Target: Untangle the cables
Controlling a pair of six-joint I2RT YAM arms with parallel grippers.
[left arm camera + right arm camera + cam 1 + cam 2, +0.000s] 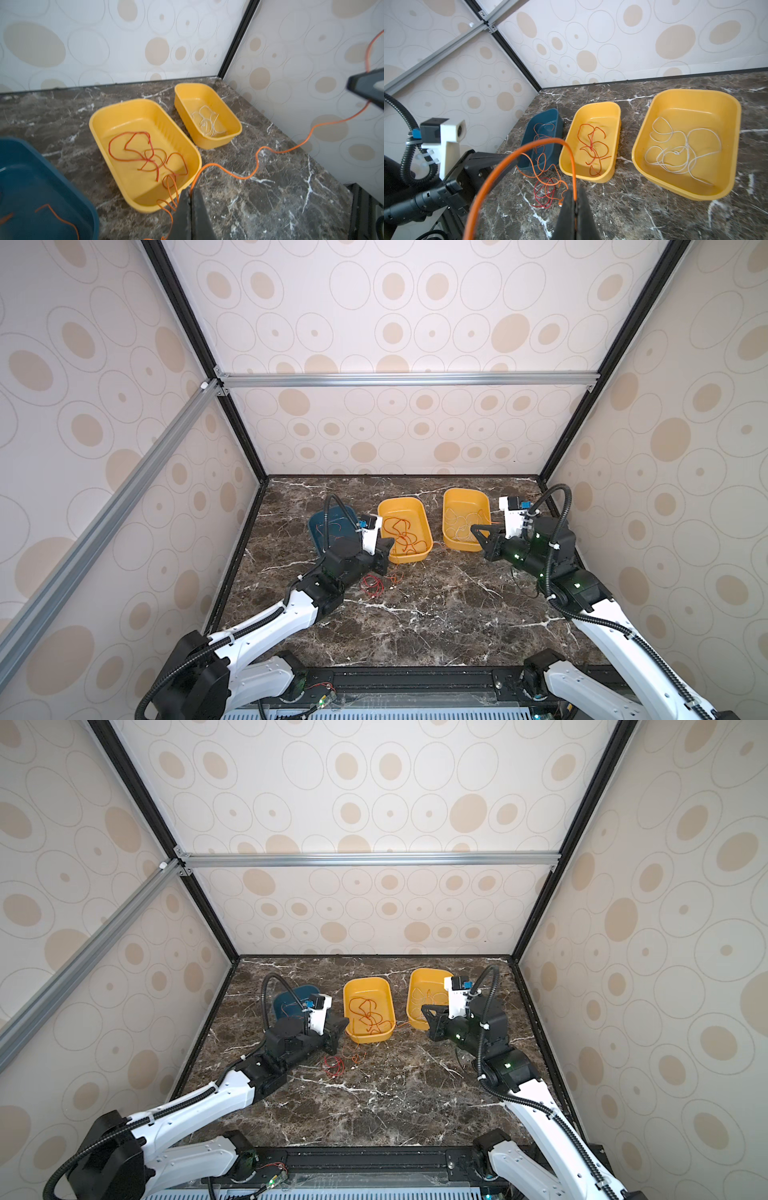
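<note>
Left hand (pixel 190 193) and right hand (pixel 576 193), jaws pressed together, each pinch one orange cable (pixel 548 140), spread apart, we judge, to draw it from the red tangle (pixel 542 196) beside the middle yellow tray (pixel 600 116).

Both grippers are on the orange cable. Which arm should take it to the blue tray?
Left. The left gripper, shut on the thin orange cable, sits beside the blue plastic tray. The right gripper, also shut on it, is by the yellow tray of white cables, probably a longer reach.
</note>
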